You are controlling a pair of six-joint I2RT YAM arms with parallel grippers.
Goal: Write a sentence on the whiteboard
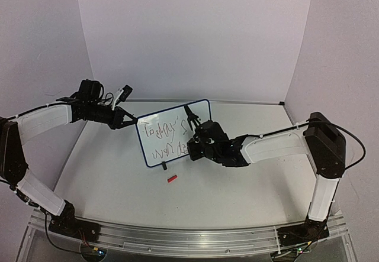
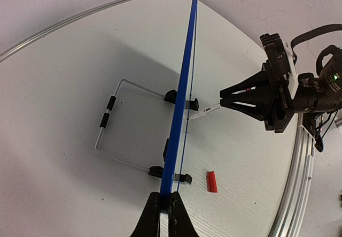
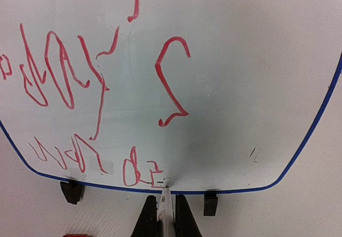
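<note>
White surface (image 1: 118, 179) is carrying the whiteboard (image 1: 173, 133) upright at centre. We are seeing the left end effector (image 2: 164, 199) clamped on its edge and the right end effector (image 2: 224, 100) clamped on the marker (image 2: 206, 110), tip at the lower row of the sentence (image 3: 80, 82). We are expecting excess pressure to tip the board or smear ink.

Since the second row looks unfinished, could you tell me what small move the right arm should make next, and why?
Probably stroke the marker rightward a little to form the next letter. The right gripper holds its tip at the board just past the sentence's last lower-row letter, blank space lies beyond, and the left gripper clamps the board's edge.
</note>
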